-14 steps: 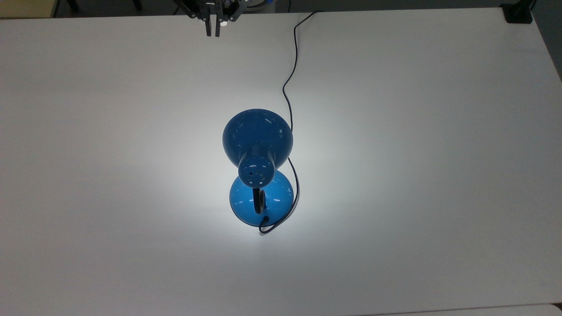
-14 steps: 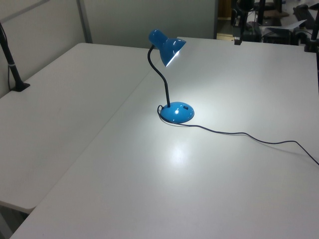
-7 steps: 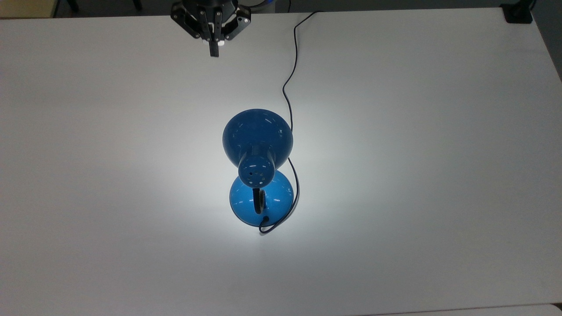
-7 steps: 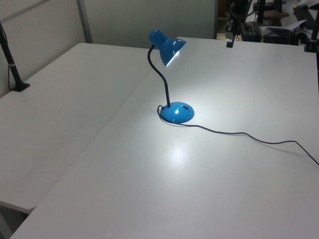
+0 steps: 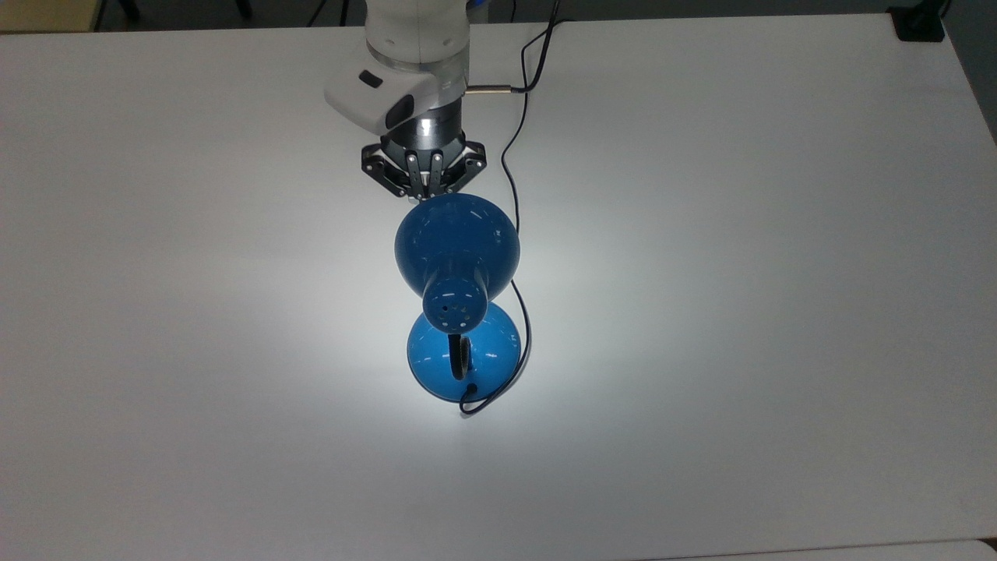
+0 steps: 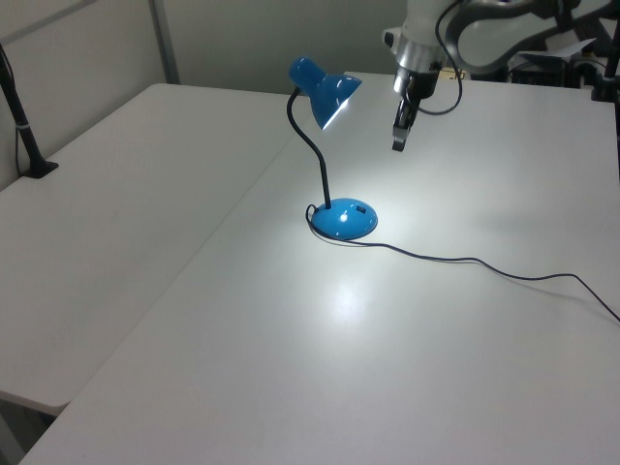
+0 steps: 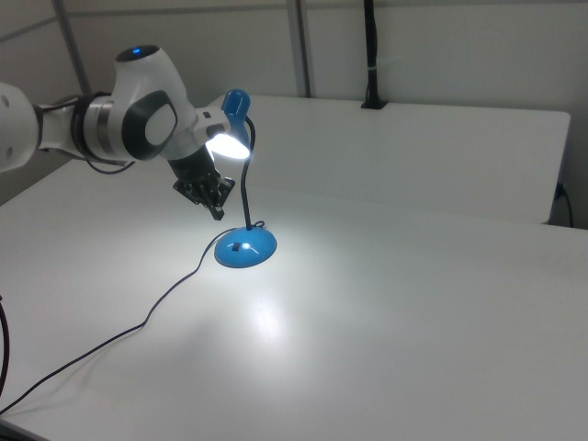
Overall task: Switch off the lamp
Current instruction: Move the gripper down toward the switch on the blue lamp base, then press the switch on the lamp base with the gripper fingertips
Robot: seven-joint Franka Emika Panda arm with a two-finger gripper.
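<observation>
The lamp (image 5: 456, 249) stood lit at the centre of the top view, its round base (image 6: 344, 221) on the white table (image 5: 779, 312). The gripper (image 6: 398, 145) hung above the table in the upper middle of the left view, fingers pressed together, near the shade but apart from it, holding nothing
</observation>
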